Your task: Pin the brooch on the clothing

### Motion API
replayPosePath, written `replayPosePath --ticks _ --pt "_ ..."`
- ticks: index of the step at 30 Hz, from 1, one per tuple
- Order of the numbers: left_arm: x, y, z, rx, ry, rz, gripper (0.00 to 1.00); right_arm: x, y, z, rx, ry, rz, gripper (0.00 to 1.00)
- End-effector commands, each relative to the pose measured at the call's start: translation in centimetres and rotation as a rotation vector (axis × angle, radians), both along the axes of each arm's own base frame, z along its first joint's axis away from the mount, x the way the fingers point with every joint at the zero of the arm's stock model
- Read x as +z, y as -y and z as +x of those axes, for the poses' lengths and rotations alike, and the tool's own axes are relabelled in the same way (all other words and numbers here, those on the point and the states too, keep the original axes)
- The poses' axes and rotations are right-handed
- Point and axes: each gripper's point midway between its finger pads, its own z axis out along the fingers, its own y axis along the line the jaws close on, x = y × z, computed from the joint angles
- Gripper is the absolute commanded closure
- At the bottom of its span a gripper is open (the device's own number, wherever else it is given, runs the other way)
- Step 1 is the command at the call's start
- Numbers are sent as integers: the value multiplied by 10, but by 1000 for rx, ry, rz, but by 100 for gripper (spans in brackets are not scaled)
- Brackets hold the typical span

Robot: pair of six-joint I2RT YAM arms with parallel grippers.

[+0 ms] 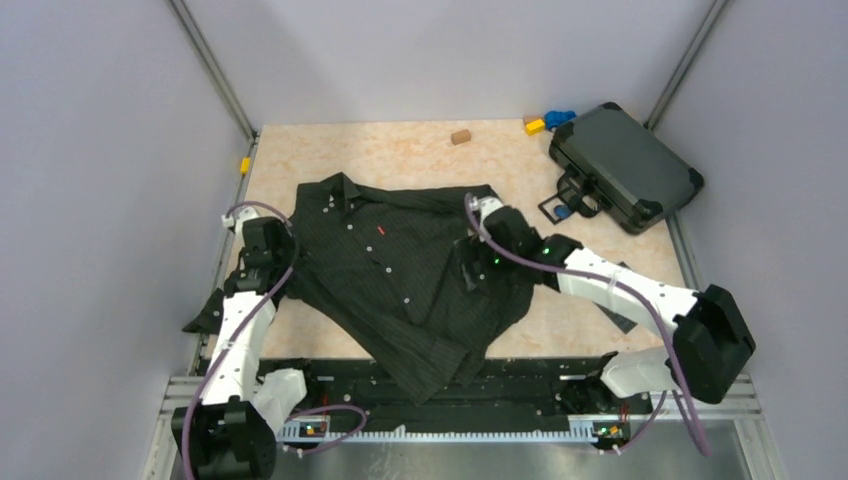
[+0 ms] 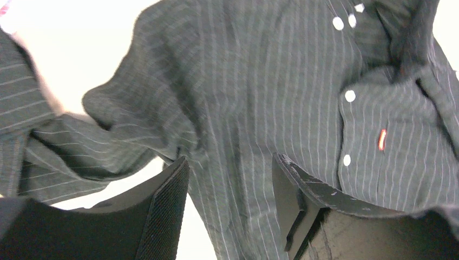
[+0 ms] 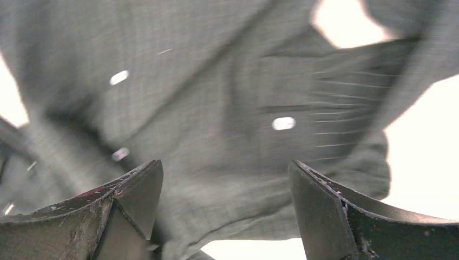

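Our left gripper stands with its jaws parted and holds nothing. The pinstriped cloth of the shirt lies just beyond the gap, with its red tag farther along the front. Our right gripper is spread wide above the shirt's white buttons, also empty. The brooch shows as a tiny blue spot by the handle of the dark case, off the shirt and well apart from both grippers.
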Motion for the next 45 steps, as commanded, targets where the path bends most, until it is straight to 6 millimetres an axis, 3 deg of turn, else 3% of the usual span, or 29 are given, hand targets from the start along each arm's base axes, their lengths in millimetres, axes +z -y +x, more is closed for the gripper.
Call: replayPosePath --ticks 1,3,6,10,14,16,17,18,21,23,31,35,37,39,40,42,45 --pt "6 42 7 -175 29 -39 38 -1 49 71 -223 67 -102 12" --pt "2 60 9 -238 40 -83 38 -10 61 88 -273 63 -159 12" --pt "-9 68 13 -260 41 -122 38 -22 74 105 -322 77 -268 14" --pt "-17 75 25 -290 38 -149 38 -46 77 116 -320 28 -296 25" --pt "-15 71 40 -271 18 -138 38 -50 90 134 -363 40 -361 54" --pt "-13 66 47 -259 15 -111 38 -43 96 148 -386 70 -398 77" --pt "-12 62 49 -249 14 -94 38 -38 100 157 -401 84 -415 94" --pt "-10 60 53 -243 21 -84 38 -31 104 167 -415 97 -427 100" --pt "-4 60 65 -244 53 -85 38 -2 114 206 -470 164 -425 100" --pt "0 62 75 -253 67 -95 38 30 119 240 -512 242 -405 100" --pt "13 71 103 -329 111 -111 39 120 152 372 -651 549 -329 100" --pt "14 74 109 -374 135 -103 39 138 162 424 -693 656 -235 100" --pt "10 75 110 -387 124 -103 39 135 170 442 -709 677 -219 78" --pt "6 76 111 -397 104 -106 39 127 177 453 -727 670 -244 39" --pt "5 76 111 -398 96 -105 39 122 181 455 -731 660 -265 29" --pt "4 73 111 -391 89 -101 39 114 183 452 -718 624 -294 23" --pt "5 72 115 -379 103 -123 39 106 167 429 -615 541 -250 23"
